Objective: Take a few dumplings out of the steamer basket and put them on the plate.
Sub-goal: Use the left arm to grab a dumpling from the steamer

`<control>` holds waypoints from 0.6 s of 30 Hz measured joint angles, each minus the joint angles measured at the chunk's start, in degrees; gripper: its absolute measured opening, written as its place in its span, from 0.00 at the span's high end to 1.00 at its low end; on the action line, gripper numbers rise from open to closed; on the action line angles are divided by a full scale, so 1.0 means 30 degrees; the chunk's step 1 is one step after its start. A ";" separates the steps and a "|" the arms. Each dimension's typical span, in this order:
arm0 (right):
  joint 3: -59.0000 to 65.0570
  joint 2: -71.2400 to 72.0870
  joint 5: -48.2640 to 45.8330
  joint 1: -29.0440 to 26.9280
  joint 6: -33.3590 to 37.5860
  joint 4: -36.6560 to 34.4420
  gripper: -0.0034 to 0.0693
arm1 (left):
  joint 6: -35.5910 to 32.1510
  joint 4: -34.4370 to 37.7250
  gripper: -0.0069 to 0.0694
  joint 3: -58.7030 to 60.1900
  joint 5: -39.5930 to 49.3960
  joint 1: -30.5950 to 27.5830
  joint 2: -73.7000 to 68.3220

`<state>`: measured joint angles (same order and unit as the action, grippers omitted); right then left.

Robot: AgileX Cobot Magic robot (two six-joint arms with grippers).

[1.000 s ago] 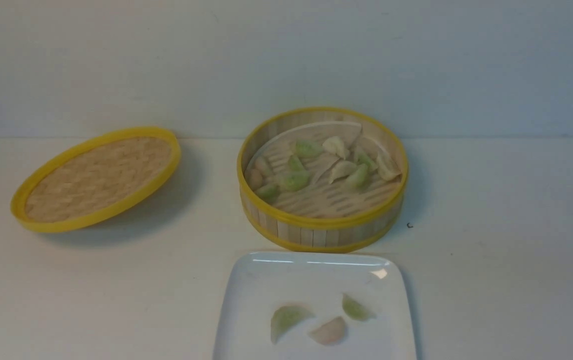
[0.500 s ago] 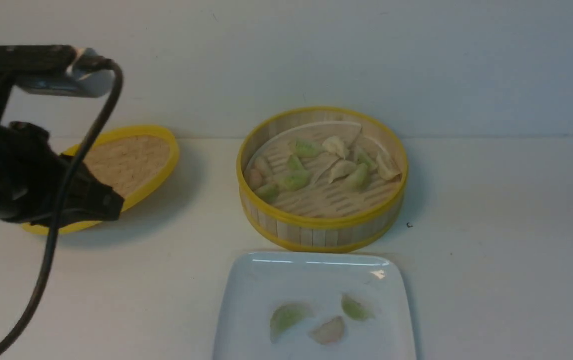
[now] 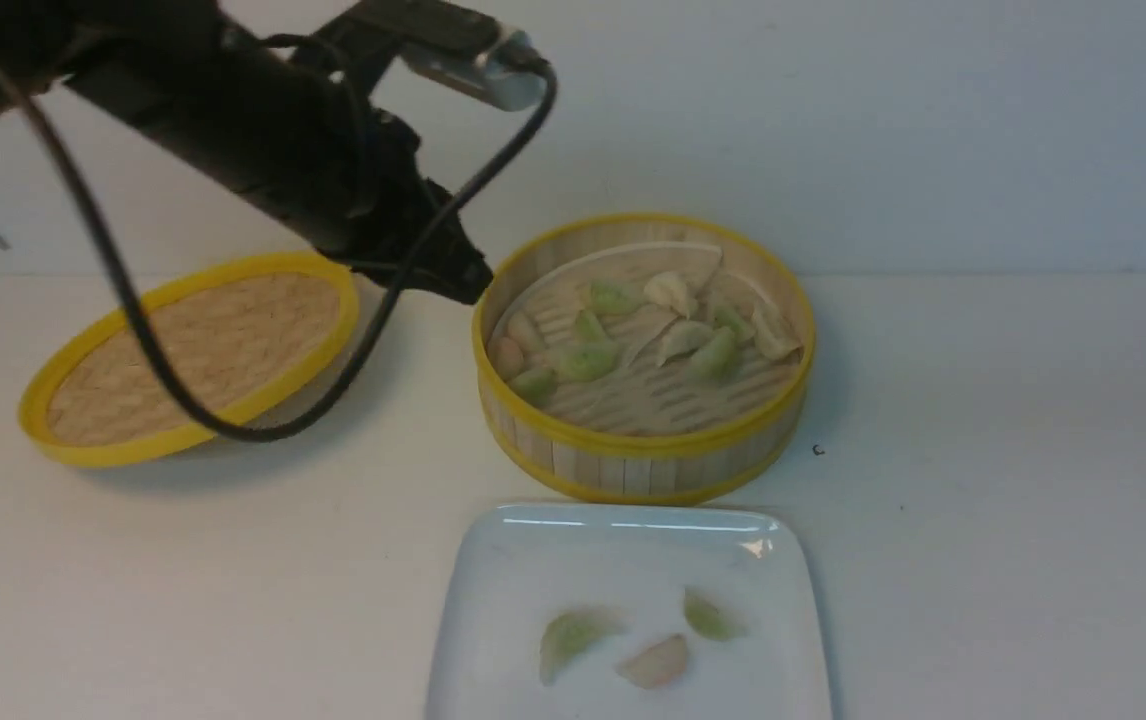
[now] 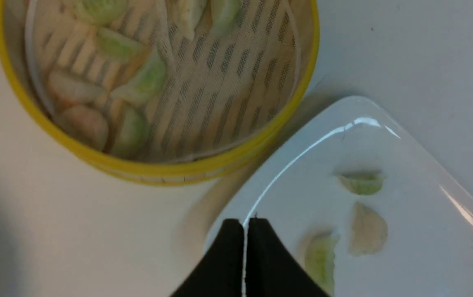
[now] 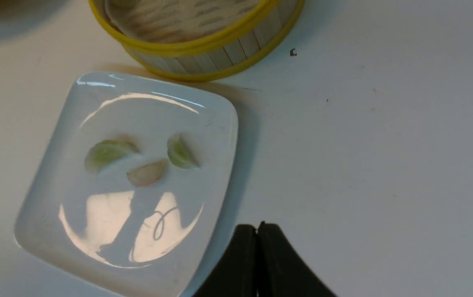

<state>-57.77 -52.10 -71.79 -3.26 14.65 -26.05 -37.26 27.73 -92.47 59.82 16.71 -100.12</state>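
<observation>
Dumplings (image 3: pixel 588 360) are sitting in a loose cluster on the cloth liner (image 3: pixel 653 400) inside the steamer basket (image 3: pixel 643 455), centre of the front view. Three more are already lying on the plate (image 3: pixel 623 545) at bottom centre: two green, one pinkish, close together but not stacked. The lid (image 3: pixel 193 350) is lying tilted at left on the tabletop (image 3: pixel 983 500).

I'm judging these as light, soft and a bit slick. They are probably squashing or tearing under a hard pinch, and possibly sticking to the liner or to each other. I'm planning to take one across the plump middle of the crescent, not by the thin pleated edge. I'd pick an outlier at the left of the cluster so the neighbours aren't dragging along.

The left hand (image 3: pixel 468 285) is hovering at upper left of the front view, its tip just beside the basket's left rim, fingers pressed together and carrying nothing. It is needing to spread before going in. The right hand (image 5: pixel 258 231) is also closed up and empty, hanging over bare tabletop near the plate's corner and not showing in the front view.

I'm reading no brands, labels or writing anywhere. There is only a tiny dark speck (image 3: pixel 819 450) right of the basket.
</observation>
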 joint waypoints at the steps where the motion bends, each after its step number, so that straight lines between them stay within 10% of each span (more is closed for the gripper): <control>1: 0.0000 0.0000 0.0000 0.0000 0.0000 -0.0099 0.97 | 0.0000 -0.0405 0.92 -0.0811 0.0000 0.0265 -0.0823; 11: 0.0000 0.0000 0.0000 0.0000 -0.0196 -0.0778 0.97 | -0.0154 -0.2428 0.88 -0.6059 -0.1964 0.1530 -0.7630; 18: 0.0000 0.0000 0.0000 0.0000 -0.0476 -0.1066 0.97 | -0.0200 -0.3235 0.57 -0.6316 -0.5035 0.1797 -1.0105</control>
<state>-57.77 -52.10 -71.79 -3.26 13.23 -29.25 -37.85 18.02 -111.42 44.72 22.10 -130.44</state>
